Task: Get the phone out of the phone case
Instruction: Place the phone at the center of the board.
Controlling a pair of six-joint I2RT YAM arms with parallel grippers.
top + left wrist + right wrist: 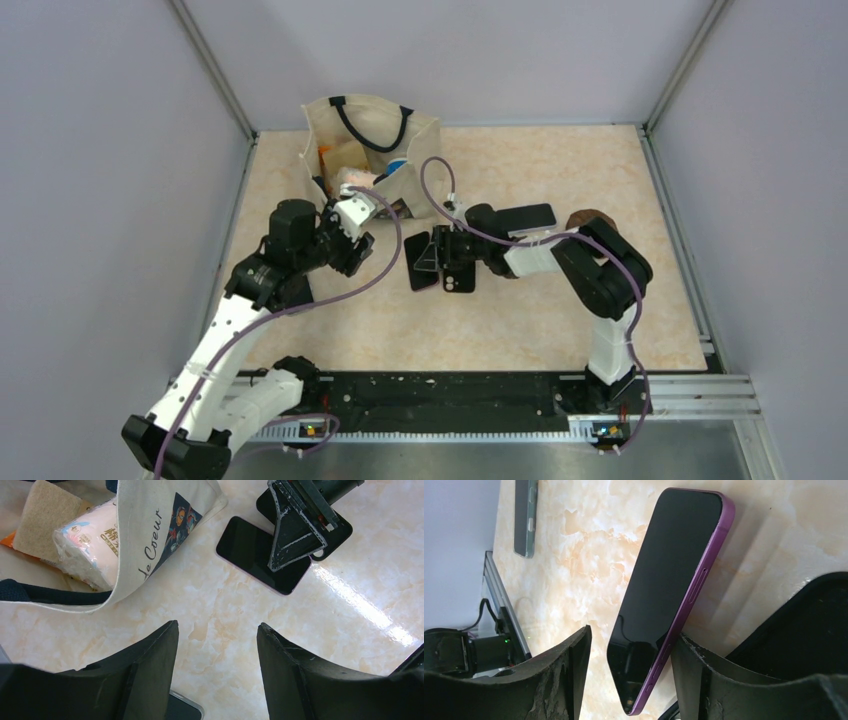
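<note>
Desk (pixel 225 615): top was glossy, smooth, beige marble-look. Phone (pixel 669 590): face was glossy black glass; frame smooth purple. Phone case (pixel 804 630): looked matt black. Bag (pixel 150 525): was cream woven cloth, printed. Inside the bag lay a rough tan pad (pixel 42 517) and a shiny plastic-wrapped packet (pixel 90 545). Right gripper (pixel 631 632): fingers (pixel 559 680) were matt black, scuffed.

**Left arm** (pixel 215 350) — white links rise from the near-left base, the black elbow is bent, and the forearm reaches forward and to the right.
**Left gripper** (pixel 216 626): aimed downward. The black fingers (pixel 150 675) are spread well apart.
**Right arm** (pixel 608 340) — a white link stands upright from the near-right base, the black elbow is folded, and the forearm stretches leftward toward the centre.
**Right gripper** (pixel 631 635): carried low and level. The fingers (pixel 559 680) are scuffed and chalky, and the jaws are parted.
The two grippers sit near one another, apart.
</note>
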